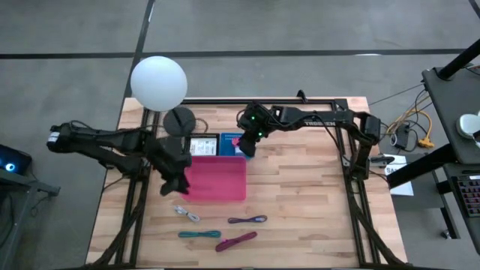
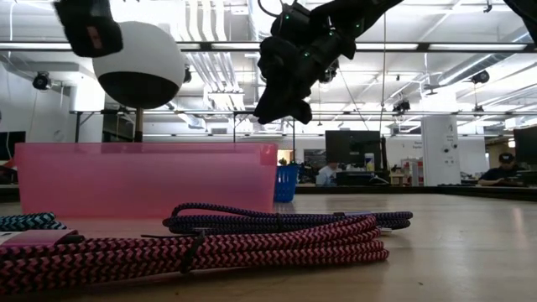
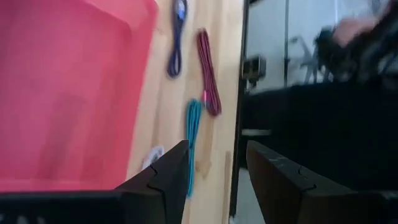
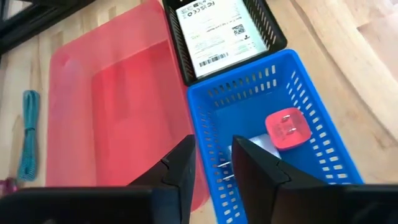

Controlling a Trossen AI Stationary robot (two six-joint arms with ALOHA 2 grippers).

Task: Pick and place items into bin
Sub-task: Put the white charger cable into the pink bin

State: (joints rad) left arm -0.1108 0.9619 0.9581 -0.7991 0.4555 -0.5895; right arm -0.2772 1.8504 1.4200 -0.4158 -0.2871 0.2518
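Note:
Four cords lie on the table's near part: white [image 1: 187,214], teal [image 1: 199,234], purple [image 1: 247,220] and magenta [image 1: 236,241]. The pink bin [image 1: 217,178] stands at the table's middle. My left gripper [image 1: 176,184] is open and empty at the bin's left edge; its wrist view shows the bin [image 3: 68,93] and the cords, among them the teal one [image 3: 193,143], past its fingers. My right gripper [image 1: 247,142] is open and empty above a blue basket [image 4: 311,174]. That basket holds a pink plug block [image 4: 286,129] and a whitish block [image 4: 249,148].
A black basket [image 4: 217,31] with a white labelled box stands beside the blue basket, behind the pink bin. A white globe lamp [image 1: 158,82] on a stand is at the far left. Bare wood lies right of the bin.

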